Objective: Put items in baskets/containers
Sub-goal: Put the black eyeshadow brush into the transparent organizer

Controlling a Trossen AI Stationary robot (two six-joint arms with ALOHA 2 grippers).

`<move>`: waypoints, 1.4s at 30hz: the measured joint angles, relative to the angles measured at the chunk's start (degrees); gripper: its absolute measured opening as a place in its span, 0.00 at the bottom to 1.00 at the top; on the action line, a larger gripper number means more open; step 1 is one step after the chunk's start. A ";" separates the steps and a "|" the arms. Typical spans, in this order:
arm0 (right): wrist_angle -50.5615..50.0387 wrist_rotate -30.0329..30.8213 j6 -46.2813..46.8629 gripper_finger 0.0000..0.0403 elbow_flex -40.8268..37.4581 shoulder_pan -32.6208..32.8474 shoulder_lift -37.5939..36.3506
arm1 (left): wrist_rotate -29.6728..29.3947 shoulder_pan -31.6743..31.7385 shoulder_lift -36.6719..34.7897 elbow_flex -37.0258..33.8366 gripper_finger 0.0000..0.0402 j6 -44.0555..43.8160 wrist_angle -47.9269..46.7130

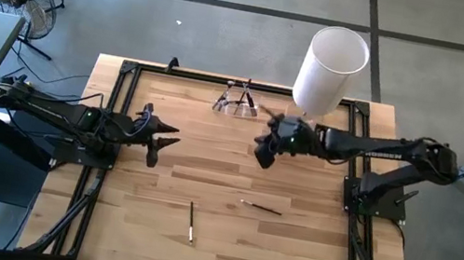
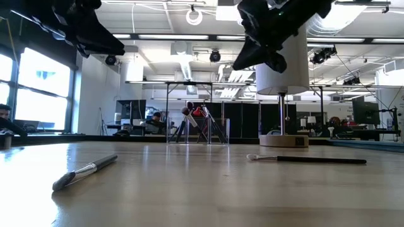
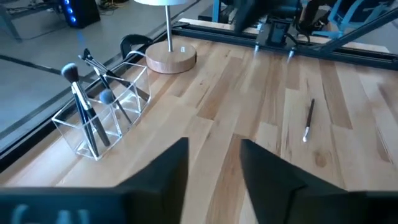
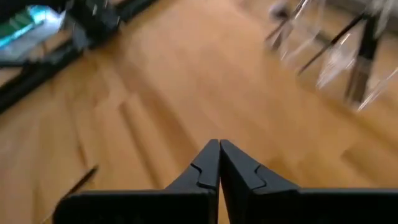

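A clear plastic holder (image 1: 235, 103) stands near the table's far edge with several makeup brushes leaning in it; it also shows in the left wrist view (image 3: 102, 115) and the low view (image 2: 199, 129). Two brushes lie flat on the table: a dark-handled one (image 1: 191, 221) (image 2: 85, 171) toward the near edge, and a dark one (image 1: 261, 208) (image 2: 309, 159) (image 3: 308, 119) right of the middle. My right gripper (image 1: 261, 154) (image 4: 219, 149) hangs shut and holding nothing above the table, just near and right of the holder. My left gripper (image 1: 172, 136) (image 3: 214, 155) is open, raised over the table's left part.
A tall white cylinder (image 1: 330, 69) on a round wooden base (image 3: 171, 60) stands at the far right, close behind my right gripper. A black frame (image 1: 112, 110) runs round the table. Bare wood lies between the two loose brushes and around them.
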 joint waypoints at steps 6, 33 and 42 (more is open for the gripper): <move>-7.62 1.36 7.13 0.03 0.00 6.26 0.00 | 0.19 0.00 0.05 1.38 0.45 0.23 -0.23; -22.31 3.66 21.27 0.01 -0.02 33.30 0.00 | 20.16 -15.56 55.47 50.00 0.45 22.94 -35.33; -24.39 5.56 26.60 0.00 -0.04 40.40 0.00 | 21.37 -21.13 65.57 57.01 0.45 40.40 -34.76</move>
